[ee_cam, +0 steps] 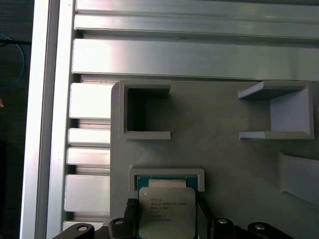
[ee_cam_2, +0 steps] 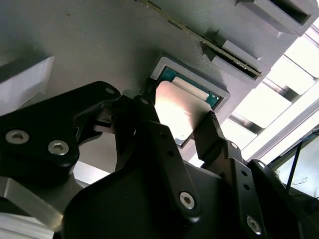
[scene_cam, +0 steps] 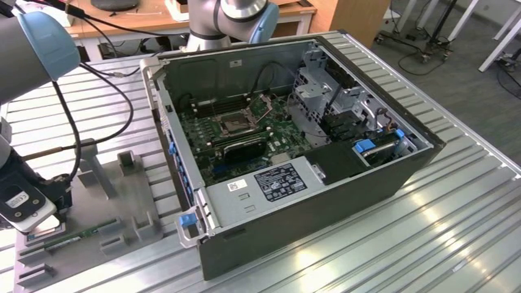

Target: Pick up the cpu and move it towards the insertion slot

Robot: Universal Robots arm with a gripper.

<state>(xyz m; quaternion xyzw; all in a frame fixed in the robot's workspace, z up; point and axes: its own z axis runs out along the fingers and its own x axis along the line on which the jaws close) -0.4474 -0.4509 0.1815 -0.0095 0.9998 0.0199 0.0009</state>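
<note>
Arm [scene_cam: 213, 21] coming in from the left edge of the exterior view, left of the open computer case [scene_cam: 342, 195]. The big grey elbow with its blue cap fills ten o'clock, and the wrist hangs straight down at eight o'clock over the grey fixture plate [scene_cam: 122, 204]. A black cable [scene_cam: 72, 122] trails along the forearm.

The pincer [ee_cam_2: 180, 115] points down at the plate. In both wrist views its two black fingers [ee_cam_2: 213, 132] stand either side of the cpu [ee_cam_2: 179, 109], pressed in on two opposite edges — pinching it. The chip lies flat, silvery top up, with a strip of green board showing at one edge. It sits within the raised grey lip of its nest [ee_cam: 167, 173] on the plate; whether it has cleared the nest floor I cannot tell.

In the first wrist view, two open-sided grey brackets [ee_cam: 145, 108] stand on the plate near that nest. A long thin memory stick [scene_cam: 77, 234] lies in holders on the same plate, just beside the wrist toward four o'clock.

The insertion slot [scene_cam: 236, 125] is well apart from the chip — a dark square with a silvery frame on the green board inside the case. It lies toward two o'clock from the pincer, close to the middle of the exterior view. Case and plate both rest on the ribbed aluminium worktop [scene_cam: 423, 244].
</note>
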